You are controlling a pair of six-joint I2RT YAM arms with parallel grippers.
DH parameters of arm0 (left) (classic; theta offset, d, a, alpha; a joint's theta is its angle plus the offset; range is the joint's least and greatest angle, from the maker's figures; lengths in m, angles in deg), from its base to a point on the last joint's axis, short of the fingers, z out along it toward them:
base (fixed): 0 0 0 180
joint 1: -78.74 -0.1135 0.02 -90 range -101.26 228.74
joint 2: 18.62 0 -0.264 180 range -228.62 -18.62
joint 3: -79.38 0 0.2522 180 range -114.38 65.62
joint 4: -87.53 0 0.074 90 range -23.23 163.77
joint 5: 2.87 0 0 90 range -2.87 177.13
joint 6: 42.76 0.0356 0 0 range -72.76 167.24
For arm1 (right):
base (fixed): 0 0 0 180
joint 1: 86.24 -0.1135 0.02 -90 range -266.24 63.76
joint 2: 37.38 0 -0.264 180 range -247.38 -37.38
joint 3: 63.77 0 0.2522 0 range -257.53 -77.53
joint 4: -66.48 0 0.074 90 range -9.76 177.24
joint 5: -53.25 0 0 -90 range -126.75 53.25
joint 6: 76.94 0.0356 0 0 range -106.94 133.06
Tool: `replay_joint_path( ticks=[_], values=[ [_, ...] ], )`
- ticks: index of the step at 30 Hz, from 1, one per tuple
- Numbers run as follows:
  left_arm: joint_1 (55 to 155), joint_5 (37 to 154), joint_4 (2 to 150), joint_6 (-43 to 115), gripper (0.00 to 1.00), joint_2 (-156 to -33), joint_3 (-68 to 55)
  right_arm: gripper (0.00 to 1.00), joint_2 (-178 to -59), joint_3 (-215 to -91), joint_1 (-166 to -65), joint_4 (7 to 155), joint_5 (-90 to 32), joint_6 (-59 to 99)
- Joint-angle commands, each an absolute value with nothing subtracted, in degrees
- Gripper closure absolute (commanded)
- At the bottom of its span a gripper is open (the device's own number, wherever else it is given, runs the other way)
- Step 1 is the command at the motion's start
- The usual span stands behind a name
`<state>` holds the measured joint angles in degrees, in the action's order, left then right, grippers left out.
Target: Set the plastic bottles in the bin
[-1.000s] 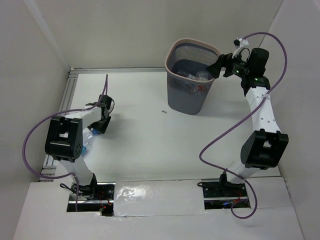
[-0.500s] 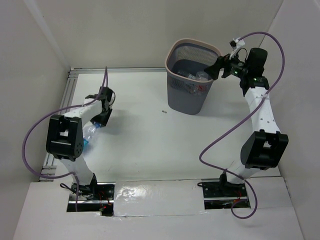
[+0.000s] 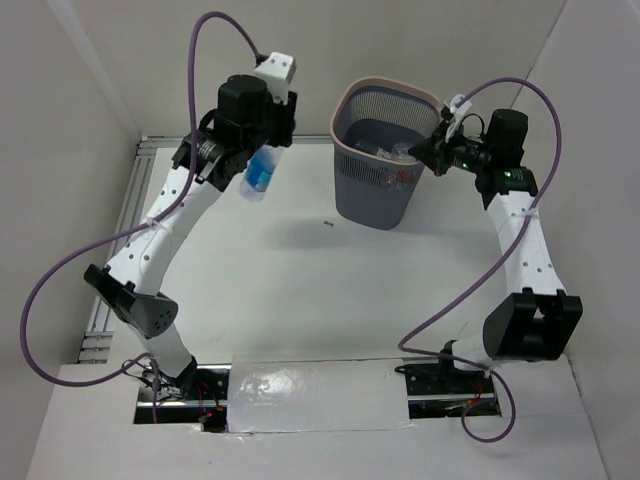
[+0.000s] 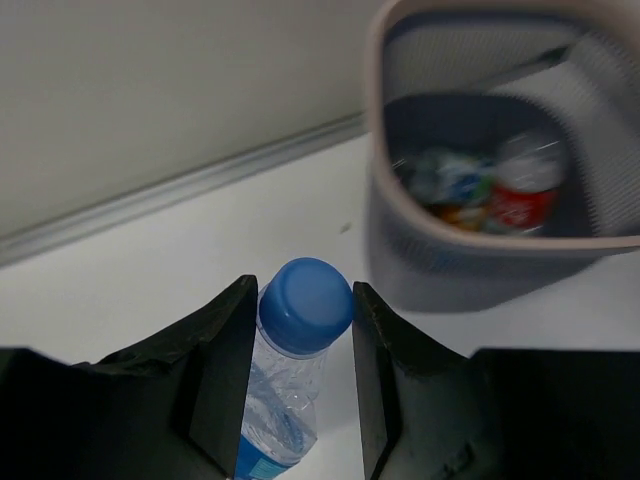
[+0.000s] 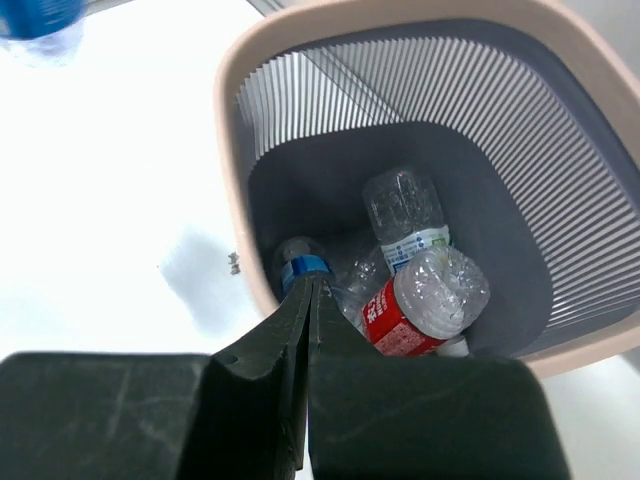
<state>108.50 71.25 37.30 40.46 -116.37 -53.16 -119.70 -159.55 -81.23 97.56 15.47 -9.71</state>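
Holding a blue-capped bottle (image 4: 305,300) up near the bin (image 3: 352,165); left gripper (image 4: 302,330) clamps it
Right gripper (image 5: 308,290) hangs over the bin, 2 fingers pressed together, empty; red-label bottle (image 5: 405,318) lies inside

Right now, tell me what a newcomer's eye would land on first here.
The left gripper, held in the air left of the bin, is shut on a blue-capped bottle. Several other bottles lie inside the bin, a red-labelled bottle among them. The right gripper hovers shut at the bin's right rim.
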Motion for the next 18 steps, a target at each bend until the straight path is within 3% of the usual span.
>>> replay_joint_path(
  ticks=[1, 5, 9, 15, 18],
  values=[
    [112.48, 80.33, 49.74, 36.53, 1.00, -115.38, -59.43, 1.00, -114.73, -157.43, -82.11, 99.93, 15.01, -17.07],
    [115.65, 86.58, 62.03, 33.99, 1.00, -116.79, -63.75, 1.00, -108.33, -151.81, -82.64, 99.14, 11.59, -18.14],
    [116.79, 88.10, 78.48, 30.64, 1.00, -116.79, -58.14, 0.92, -105.41, -148.63, -83.17, 99.31, 10.44, -18.76],
    [117.41, 91.69, 90.11, 23.53, 1.00, -122.57, -62.15, 0.87, -101.46, -146.88, -82.64, 102.83, 9.21, -19.37],
    [117.41, 90.30, 94.15, 22.90, 1.00, -126.09, -60.78, 0.76, -99.88, -145.73, -82.03, 103.36, 9.21, -19.37]
  ],
)
